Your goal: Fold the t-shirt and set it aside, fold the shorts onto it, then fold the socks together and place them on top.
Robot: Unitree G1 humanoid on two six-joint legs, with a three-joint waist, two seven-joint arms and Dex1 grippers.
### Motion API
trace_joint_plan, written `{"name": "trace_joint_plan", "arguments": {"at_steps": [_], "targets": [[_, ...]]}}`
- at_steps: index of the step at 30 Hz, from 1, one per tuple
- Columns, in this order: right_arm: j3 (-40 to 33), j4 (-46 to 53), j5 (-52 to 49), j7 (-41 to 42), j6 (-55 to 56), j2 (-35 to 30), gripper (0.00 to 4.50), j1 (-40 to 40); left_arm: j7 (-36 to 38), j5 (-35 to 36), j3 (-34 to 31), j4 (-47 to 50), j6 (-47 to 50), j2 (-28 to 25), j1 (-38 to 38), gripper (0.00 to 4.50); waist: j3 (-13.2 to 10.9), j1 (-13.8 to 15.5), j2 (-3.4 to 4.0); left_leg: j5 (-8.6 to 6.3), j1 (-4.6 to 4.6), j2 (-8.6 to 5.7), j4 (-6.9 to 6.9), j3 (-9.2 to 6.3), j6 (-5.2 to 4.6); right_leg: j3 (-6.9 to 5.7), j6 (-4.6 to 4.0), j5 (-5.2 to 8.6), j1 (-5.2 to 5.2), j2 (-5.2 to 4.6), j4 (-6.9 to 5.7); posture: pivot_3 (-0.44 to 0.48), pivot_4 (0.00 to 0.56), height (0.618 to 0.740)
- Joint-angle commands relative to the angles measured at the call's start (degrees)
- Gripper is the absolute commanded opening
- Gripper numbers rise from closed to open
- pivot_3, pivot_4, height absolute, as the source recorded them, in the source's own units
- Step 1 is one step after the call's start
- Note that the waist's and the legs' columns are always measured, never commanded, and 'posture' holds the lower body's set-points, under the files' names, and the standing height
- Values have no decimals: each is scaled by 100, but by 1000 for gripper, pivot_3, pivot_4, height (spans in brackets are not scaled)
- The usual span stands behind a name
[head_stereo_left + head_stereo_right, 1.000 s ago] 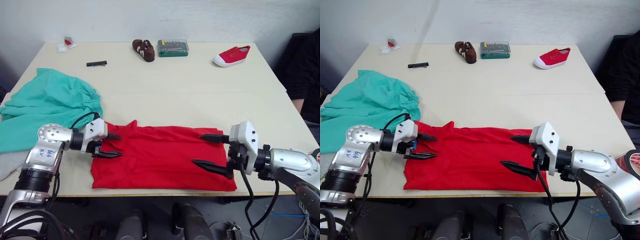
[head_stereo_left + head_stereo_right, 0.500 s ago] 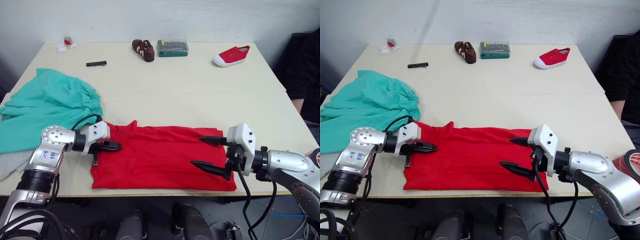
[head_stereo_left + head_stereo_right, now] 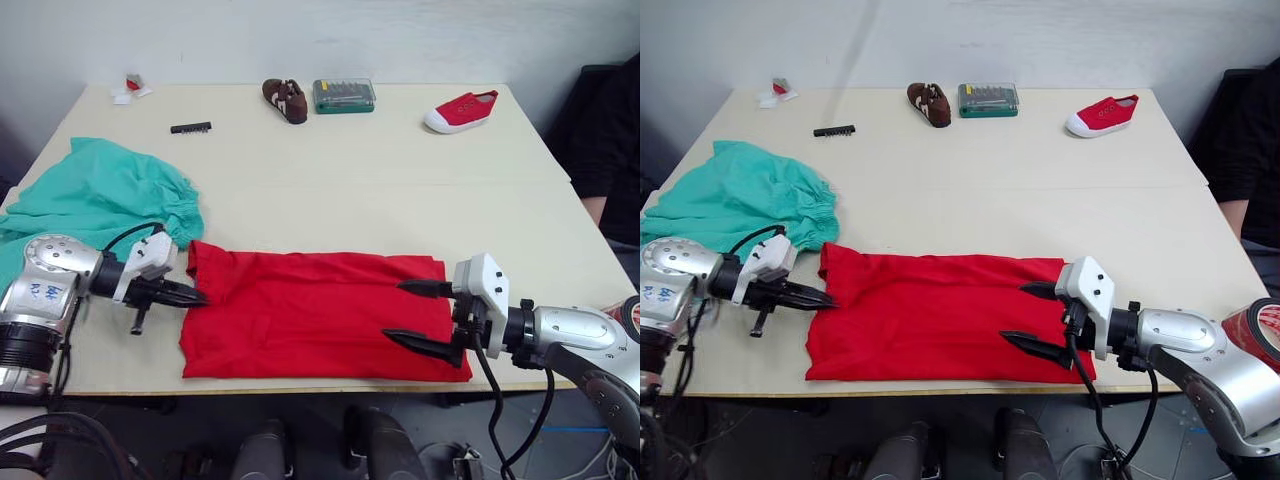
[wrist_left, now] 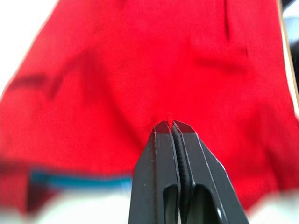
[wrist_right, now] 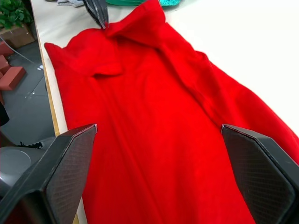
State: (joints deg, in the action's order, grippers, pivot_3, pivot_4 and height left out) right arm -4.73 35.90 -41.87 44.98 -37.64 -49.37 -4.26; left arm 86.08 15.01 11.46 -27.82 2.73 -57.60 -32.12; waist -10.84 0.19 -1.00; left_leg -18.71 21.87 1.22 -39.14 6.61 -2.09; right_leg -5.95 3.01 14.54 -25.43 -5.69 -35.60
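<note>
The red t-shirt lies as a long folded band along the table's front edge. My left gripper is at the band's left end, shut on the t-shirt's edge; the left wrist view has red cloth pinched at the fingertips and the blue neck label nearby. Over the band's right end my right gripper stands open, its fingers spread above the cloth with nothing between them. The teal shorts lie crumpled at the left of the table. Grey cloth, likely the socks, shows beside the shorts in the right wrist view.
Along the far edge of the table are a brown shoe, a green case, a red sneaker, a black bit strip and small scraps. A person in dark clothes sits at the right.
My left gripper closed on the t-shirt's left edge and drew back to the left, pulling that end out flatter. The right gripper stayed open over the right end.
</note>
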Motion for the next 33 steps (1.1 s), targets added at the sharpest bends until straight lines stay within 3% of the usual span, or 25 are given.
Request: {"name": "trace_joint_plan", "arguments": {"at_steps": [1,6,10,13,17,18,21,24,29,33], "targets": [[83,118,61,19,49,92,4338,-74,642,-268,128,-583,-531,77,-379,12,2,29,-4,-1,3,0,-1,-2,-3,-3,0,0,-1,0,0,0,150,740],[108,131,120,46,51,77,4338,-50,492,-529,221,-1112,-692,297,-730,12,3,64,-5,-1,6,0,-3,-2,-3,-4,0,0,-3,4,-1,0,150,740],[74,110,136,4,31,113,4338,-57,570,-271,85,-1027,-55,471,-849,12,4,90,-6,-1,6,-2,-4,0,-4,-5,1,-1,-3,5,-2,0,150,740],[70,83,101,-132,-18,220,4338,-160,642,534,229,-375,1108,89,-816,608,-1,93,-16,0,8,-2,-5,-1,-4,-5,2,-1,-3,7,-3,0,150,740],[223,-78,223,-385,-77,482,4338,-485,642,1676,112,677,2591,-323,-806,1865,-12,27,-39,10,14,3,-5,-6,13,-4,2,-1,-6,11,-2,0,150,740],[338,-176,348,-479,-74,580,4338,-623,534,1882,-107,847,2886,-185,-865,2103,-11,11,-38,12,14,3,-5,-6,18,-4,2,-1,-6,9,-1,0,150,740],[712,-611,858,-857,-31,974,4338,-1101,-380,2240,-653,1071,3447,461,-1070,2103,-10,19,-40,20,13,-4,-8,-7,23,-3,3,-2,-3,6,-3,0,150,740],[966,-1147,1257,-1205,37,1475,4140,-1524,-1212,1843,-811,945,3225,1061,-1104,1459,-9,13,-42,29,18,-10,-16,-10,25,-1,10,-5,-3,6,-10,0,150,740],[1424,-2041,1962,-1589,100,2097,2721,-1908,-2217,404,-289,401,2041,1624,-864,0,-9,-49,-41,38,20,-6,-13,-4,34,0,10,-6,-8,13,-28,0,150,740],[1603,-2449,2363,-1741,288,2471,1336,-1958,-2475,-139,-137,-15,1530,1911,-632,0,-9,-43,-42,38,26,-5,-11,0,34,-1,10,-6,-15,15,-27,0,150,740]]}}
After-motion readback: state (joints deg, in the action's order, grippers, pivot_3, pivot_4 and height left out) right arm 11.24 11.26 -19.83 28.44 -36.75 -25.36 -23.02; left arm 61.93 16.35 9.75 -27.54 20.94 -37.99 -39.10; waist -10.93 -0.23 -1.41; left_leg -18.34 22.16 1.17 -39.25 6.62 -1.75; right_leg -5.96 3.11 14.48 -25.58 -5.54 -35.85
